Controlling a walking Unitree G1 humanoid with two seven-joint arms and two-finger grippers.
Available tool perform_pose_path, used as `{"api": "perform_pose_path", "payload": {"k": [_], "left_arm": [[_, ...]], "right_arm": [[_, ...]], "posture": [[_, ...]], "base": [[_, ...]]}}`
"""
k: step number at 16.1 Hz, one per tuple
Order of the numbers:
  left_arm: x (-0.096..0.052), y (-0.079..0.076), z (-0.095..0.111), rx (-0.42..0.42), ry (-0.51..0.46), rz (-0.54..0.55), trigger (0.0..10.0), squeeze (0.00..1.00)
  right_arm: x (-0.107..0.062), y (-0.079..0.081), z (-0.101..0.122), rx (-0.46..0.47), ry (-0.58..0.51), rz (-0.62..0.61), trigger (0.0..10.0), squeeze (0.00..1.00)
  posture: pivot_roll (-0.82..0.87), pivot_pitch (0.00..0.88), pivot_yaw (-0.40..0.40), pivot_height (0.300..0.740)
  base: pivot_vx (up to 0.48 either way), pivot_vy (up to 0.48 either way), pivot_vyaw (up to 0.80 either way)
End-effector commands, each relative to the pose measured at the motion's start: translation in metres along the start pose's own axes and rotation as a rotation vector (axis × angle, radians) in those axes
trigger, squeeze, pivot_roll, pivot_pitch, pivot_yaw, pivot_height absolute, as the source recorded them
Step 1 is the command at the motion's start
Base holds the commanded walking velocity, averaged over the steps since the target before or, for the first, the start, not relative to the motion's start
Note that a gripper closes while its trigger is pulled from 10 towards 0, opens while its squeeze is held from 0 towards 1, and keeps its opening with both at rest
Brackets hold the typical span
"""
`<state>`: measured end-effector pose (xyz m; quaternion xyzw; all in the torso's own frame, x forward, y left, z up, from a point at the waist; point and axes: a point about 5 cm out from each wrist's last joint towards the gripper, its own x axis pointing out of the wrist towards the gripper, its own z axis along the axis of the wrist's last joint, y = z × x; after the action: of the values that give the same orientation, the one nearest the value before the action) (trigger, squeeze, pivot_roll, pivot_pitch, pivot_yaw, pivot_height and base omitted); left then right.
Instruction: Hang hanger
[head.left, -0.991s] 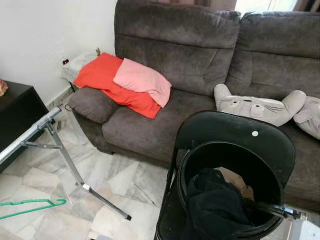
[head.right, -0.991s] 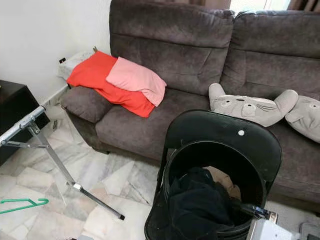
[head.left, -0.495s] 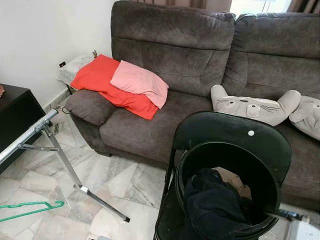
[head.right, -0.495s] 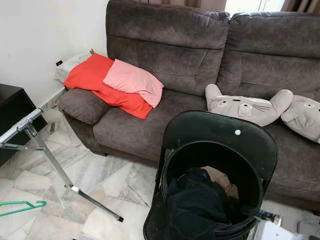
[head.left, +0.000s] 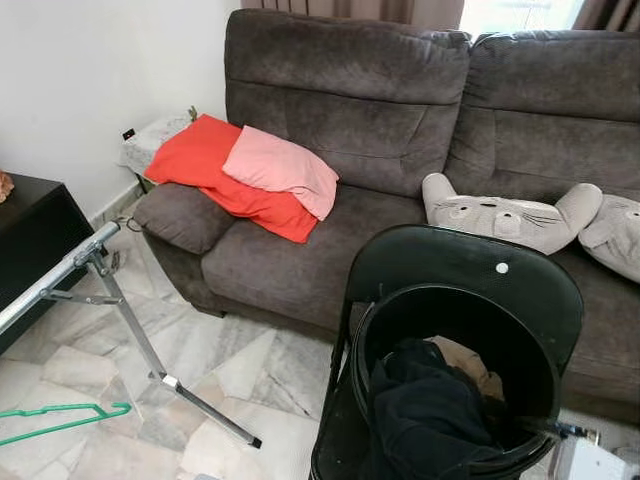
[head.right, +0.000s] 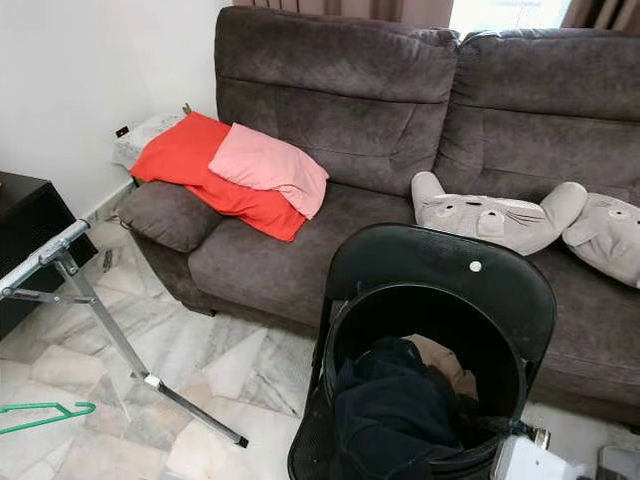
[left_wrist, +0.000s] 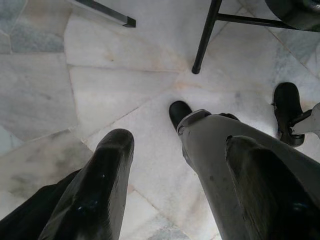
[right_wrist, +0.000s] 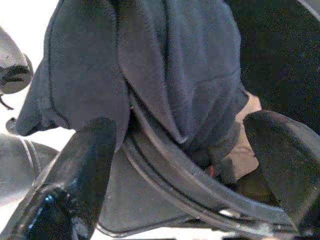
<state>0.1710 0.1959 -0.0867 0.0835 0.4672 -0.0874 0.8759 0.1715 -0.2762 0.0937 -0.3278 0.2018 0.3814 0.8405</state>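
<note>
**Hanger Waits by the Drying Rack as Robot Faces the Laundry**

While the thin green plastic hanger (head.left: 62, 419) hangs above the pale marble floor (head.left: 90, 350) near the top of the silver metal drying rack (head.left: 95, 290), the robot stands before a round black laundry basket (head.left: 455, 375) perched on a black folding chair (head.left: 470, 275). The basket, heaped with dark clothing (head.left: 430, 415), sits raised on the chair's seat, probably to keep the garments within easy reach.

The right gripper (right_wrist: 185, 190) hovers at the basket's rim, its two black fingers (right_wrist: 82, 165) spread wide on either side of the rim and the draped dark cloth, gripping nothing. The left gripper (left_wrist: 175, 180) hangs low beside the robot's grey leg, pointed at the floor, its fingers (left_wrist: 102, 185) likewise parted and empty.

Well apart from both grippers, the hanger is untouched. Behind stands a grey-brown fabric sofa (head.left: 350, 130) with red and pink cushions (head.left: 250, 175).
</note>
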Motion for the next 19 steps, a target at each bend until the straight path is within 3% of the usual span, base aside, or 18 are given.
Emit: {"api": "perform_pose_path", "payload": {"k": [1,2,3,4,5,9,11,12,19], "left_arm": [[-0.001,0.002,-0.007,-0.003,0.028,0.006,10.0,0.00],[-0.001,0.002,-0.007,-0.002,0.028,0.006,10.0,0.00],[-0.001,0.002,-0.006,-0.004,0.029,0.007,10.0,0.00],[-0.001,0.002,-0.006,-0.005,0.029,0.008,10.0,0.00],[-0.001,0.002,-0.006,-0.006,0.028,0.008,10.0,0.00],[-0.001,0.003,-0.006,-0.009,0.027,0.011,10.0,0.00],[-0.001,0.003,-0.006,-0.009,0.027,0.012,10.0,0.00],[-0.001,0.003,-0.006,-0.010,0.027,0.013,10.0,0.00],[-0.001,0.003,-0.006,-0.012,0.026,0.011,10.0,0.00]], "right_arm": [[0.003,0.001,-0.002,0.004,-0.003,0.002,1.5,0.00],[0.005,0.000,-0.004,0.003,-0.006,0.001,0.0,0.00],[0.010,-0.002,-0.004,0.011,-0.024,-0.009,2.5,0.00],[0.012,-0.002,-0.004,0.014,-0.034,-0.012,7.1,0.00],[0.016,-0.002,-0.003,0.021,-0.048,-0.004,10.0,0.00],[0.025,-0.001,-0.004,0.039,-0.067,0.030,10.0,0.00],[0.027,-0.003,-0.005,0.038,-0.070,0.029,5.6,0.00],[0.029,-0.003,-0.005,0.038,-0.075,0.033,0.0,0.00],[0.036,-0.002,-0.005,0.049,-0.092,0.053,0.0,0.00]], "posture": [[-0.12,0.071,0.052,0.740],[-0.11,0.074,0.052,0.740],[-0.11,0.075,0.052,0.740],[-0.11,0.075,0.052,0.740],[-0.10,0.080,0.051,0.740],[-0.10,0.089,0.051,0.740],[-0.09,0.092,0.051,0.740],[-0.09,0.094,0.051,0.740],[-0.09,0.100,0.053,0.740]], "base": [[0.000,0.000,0.00],[0.000,0.000,0.00],[0.000,0.000,0.00],[0.000,0.000,0.00],[0.000,0.000,0.00],[0.000,0.000,0.00],[0.000,0.000,0.00],[0.000,0.000,0.00],[0.000,0.000,0.00]]}}
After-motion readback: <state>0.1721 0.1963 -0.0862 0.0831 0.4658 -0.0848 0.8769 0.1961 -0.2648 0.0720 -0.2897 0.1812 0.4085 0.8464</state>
